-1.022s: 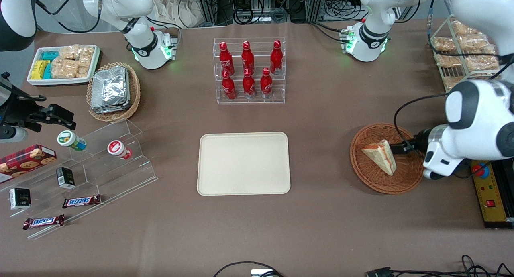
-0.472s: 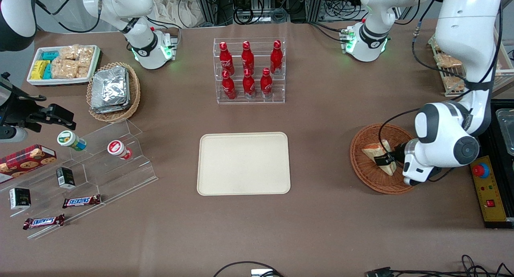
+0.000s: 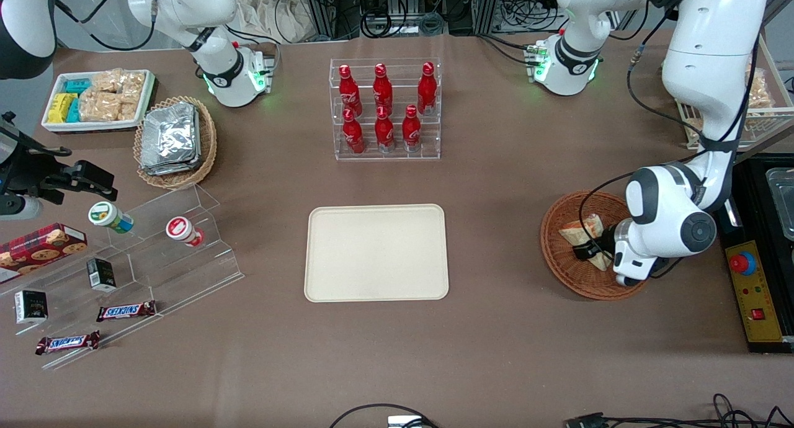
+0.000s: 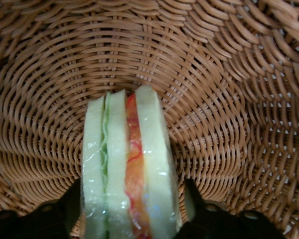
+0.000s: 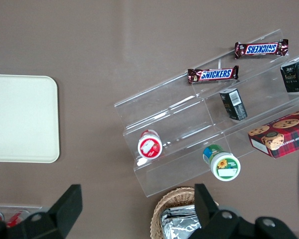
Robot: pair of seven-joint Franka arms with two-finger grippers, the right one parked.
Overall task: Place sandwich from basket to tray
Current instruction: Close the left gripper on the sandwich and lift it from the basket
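Gripper (image 4: 129,214) moved down into basket (image 3: 558,263); jaws now straddle sandwich (image 4: 125,164).

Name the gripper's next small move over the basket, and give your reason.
Probably close the fingers. The gripper is down in the basket, open, with one finger on each side of the sandwich, which stands on edge between them. Nothing grips it yet, so a squeeze should come before any lift toward the tray.
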